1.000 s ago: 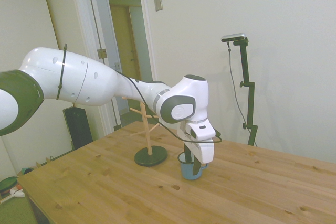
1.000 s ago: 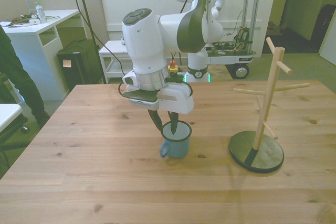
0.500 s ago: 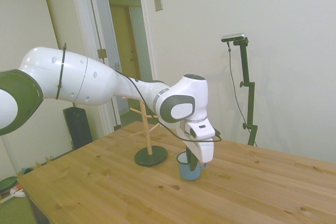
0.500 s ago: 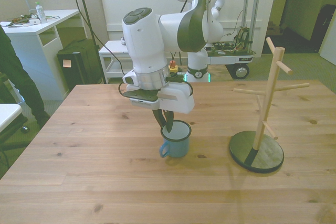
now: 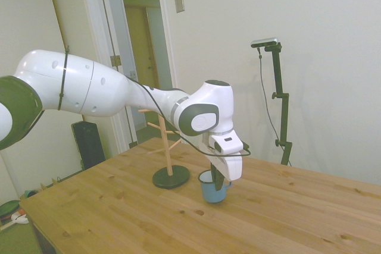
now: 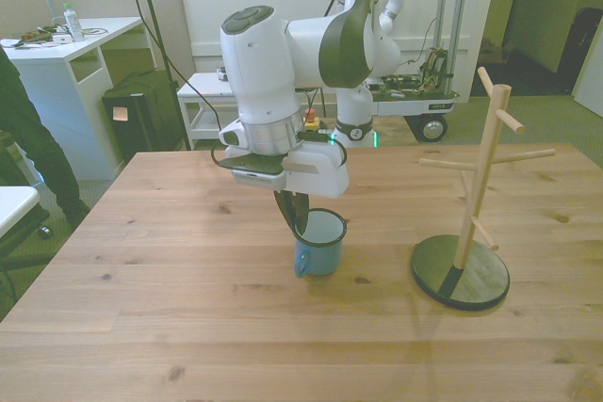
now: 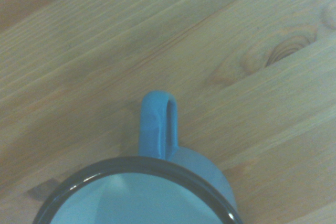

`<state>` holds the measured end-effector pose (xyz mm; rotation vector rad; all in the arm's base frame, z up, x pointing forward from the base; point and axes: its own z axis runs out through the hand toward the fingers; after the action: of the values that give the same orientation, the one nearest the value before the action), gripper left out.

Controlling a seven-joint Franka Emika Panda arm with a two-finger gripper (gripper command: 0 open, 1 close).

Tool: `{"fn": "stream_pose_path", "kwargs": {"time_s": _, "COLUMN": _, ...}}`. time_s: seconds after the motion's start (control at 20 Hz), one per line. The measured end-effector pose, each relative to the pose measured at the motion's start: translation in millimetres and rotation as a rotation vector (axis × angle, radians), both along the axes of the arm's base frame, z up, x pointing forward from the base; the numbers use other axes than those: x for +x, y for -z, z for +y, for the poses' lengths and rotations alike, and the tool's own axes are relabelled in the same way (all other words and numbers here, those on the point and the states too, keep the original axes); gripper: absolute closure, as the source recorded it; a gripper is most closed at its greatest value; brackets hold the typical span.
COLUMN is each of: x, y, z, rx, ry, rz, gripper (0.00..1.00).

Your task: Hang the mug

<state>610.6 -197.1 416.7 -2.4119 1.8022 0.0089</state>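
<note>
The arm reaches down, wrist lowered, jaws closed.

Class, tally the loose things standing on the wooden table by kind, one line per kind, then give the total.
Mugs: 1, the blue mug
Wooden mug stands: 1, the mug stand
Total: 2

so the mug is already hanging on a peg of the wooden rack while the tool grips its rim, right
Not quite. The mug is not on the wooden rack: the front view shows it well apart, toward that view's left, just above the table, with every peg bare. The tool does grip its rim.
</note>
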Motion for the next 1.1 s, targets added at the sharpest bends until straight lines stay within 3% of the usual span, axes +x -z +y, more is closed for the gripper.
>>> {"fn": "stream_pose_path", "kwargs": {"time_s": 0.65, "x": -50.7, "y": -93.3, "z": 73.2, "rx": -0.114, "ry": -0.198, "rz": -0.123, "gripper": 1.00}}
{"fn": "stream_pose_path", "kwargs": {"time_s": 1.1, "x": -70.1, "y": -131.7, "z": 109.0, "rx": -0.145, "ry": -0.240, "rz": -0.181, "gripper": 1.00}}
